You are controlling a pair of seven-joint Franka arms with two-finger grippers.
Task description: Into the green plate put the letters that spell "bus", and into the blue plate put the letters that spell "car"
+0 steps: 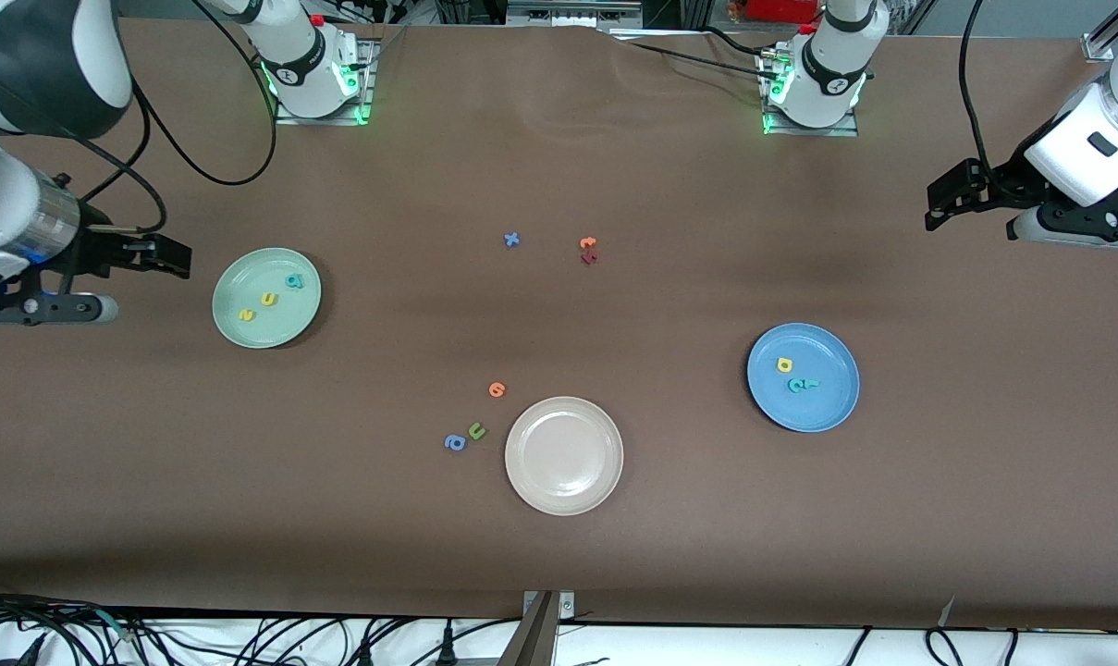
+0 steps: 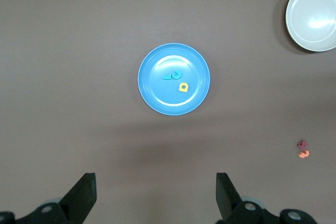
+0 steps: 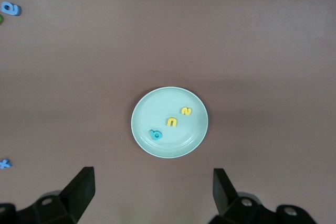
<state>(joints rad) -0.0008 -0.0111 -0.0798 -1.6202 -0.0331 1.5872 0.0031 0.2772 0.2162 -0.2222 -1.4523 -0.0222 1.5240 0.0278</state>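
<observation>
Letters for "bus" all sit in the green plate: teal "b", yellow "u", yellow "s", spaced apart, none on the rim. Blue plate holds yellow "a" with teal "c" and teal "r" touching each other. Sort looks complete. Right gripper hangs off the green plate toward the right arm's end, fingers spread, empty; left gripper hangs near the left arm's end, fingers spread, empty. Best move now: hold both arms clear, avoid sweeping low over either plate. Cream plate empty; blue "x", orange letters, green "u" stay on the table
</observation>
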